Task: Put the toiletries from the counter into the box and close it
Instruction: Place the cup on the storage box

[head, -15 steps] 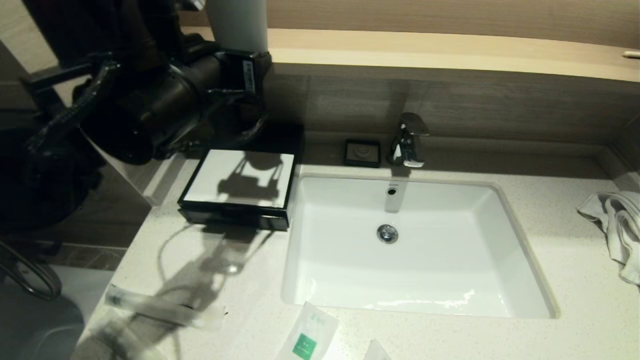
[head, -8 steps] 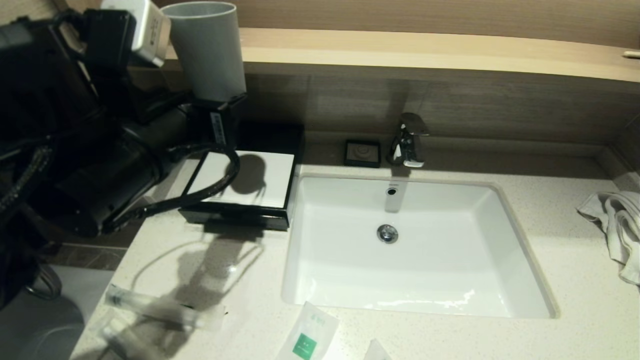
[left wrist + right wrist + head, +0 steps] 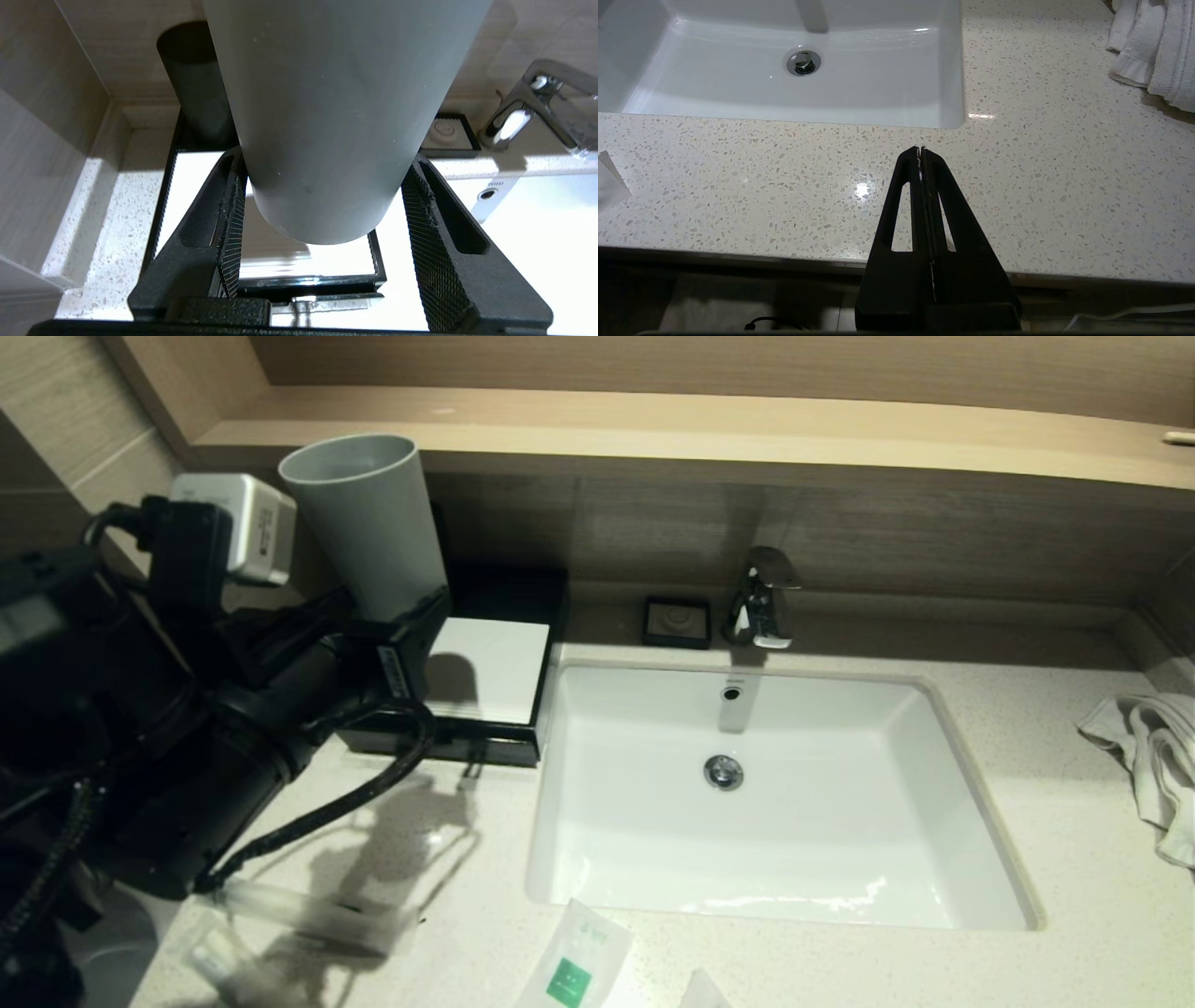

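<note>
The left pincer (image 3: 322, 205) is squeezing a tall grey cup (image 3: 364, 523) near its bottom, with one finger (image 3: 224, 224) on each side, and holds it up in the air over the box (image 3: 490, 663). I think the cup is up there because it was just taken from higher up, and it is now on its way down. A dark cup (image 3: 196, 84) stands at the back of the box. The box sits on the bench (image 3: 1074, 859) just beside the white basin (image 3: 766, 803), and its drawer front looks shut or nearly shut. The toiletries are not in it yet. Two long packets (image 3: 317, 915) lie near the front edge of the bench, and a flat packet with a green label (image 3: 574, 971) lies near them, in front of the basin. The right pincer (image 3: 920, 151) is pressed tight together with nothing in it. It hangs low at the front edge of the bench, waiting. A towel (image 3: 1148, 756) lies far off at the right.
</note>
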Robot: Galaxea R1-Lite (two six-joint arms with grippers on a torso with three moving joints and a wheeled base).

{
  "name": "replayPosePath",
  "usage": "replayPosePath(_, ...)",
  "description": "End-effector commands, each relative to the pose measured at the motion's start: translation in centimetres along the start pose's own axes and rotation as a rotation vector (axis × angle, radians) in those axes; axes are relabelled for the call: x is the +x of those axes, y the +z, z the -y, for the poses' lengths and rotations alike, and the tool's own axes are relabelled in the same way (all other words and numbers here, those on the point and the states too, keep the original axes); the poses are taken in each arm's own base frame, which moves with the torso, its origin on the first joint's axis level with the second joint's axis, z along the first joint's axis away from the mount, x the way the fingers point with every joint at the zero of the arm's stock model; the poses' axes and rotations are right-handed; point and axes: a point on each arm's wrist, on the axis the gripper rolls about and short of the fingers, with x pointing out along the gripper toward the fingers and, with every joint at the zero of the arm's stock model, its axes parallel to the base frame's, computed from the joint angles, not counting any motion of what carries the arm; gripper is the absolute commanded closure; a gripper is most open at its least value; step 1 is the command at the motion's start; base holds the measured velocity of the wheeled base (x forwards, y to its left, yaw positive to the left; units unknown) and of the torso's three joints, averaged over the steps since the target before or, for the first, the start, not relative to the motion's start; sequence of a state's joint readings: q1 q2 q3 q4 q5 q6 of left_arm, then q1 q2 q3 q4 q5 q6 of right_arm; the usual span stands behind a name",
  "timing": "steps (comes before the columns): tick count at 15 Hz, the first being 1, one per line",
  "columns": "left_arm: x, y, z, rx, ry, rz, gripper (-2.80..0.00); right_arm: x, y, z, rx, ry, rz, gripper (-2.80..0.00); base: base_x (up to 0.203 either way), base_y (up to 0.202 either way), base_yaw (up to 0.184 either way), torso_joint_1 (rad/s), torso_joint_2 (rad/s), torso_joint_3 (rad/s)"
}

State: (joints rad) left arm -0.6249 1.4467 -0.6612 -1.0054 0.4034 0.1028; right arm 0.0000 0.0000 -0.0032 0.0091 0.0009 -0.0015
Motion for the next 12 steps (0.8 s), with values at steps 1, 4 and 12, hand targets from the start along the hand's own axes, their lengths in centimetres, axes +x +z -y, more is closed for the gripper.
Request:
replayPosePath(1, 0.6, -1.6, 0.4, 0.015, -0.003, -0.037, 0.00, 0.0, 0.0, 0.0, 0.000, 0.001, 0.000, 0.00, 0.000, 0.000, 0.000, 0.000, 0.00, 0.000)
replayPosePath(4, 1.1, -3.1, 0.8, 0.024, -0.006, -0.057, 0.00, 0.0, 0.0, 0.0, -0.002, 0.001, 0.000, 0.00, 0.000, 0.000, 0.000, 0.000, 0.00, 0.000)
replayPosePath(12, 3.2, -6.2, 2.1, 0.034, -0.007, -0.077, 0.00, 0.0, 0.0, 0.0, 0.000, 0.001, 0.000, 0.00, 0.000, 0.000, 0.000, 0.000, 0.00, 0.000)
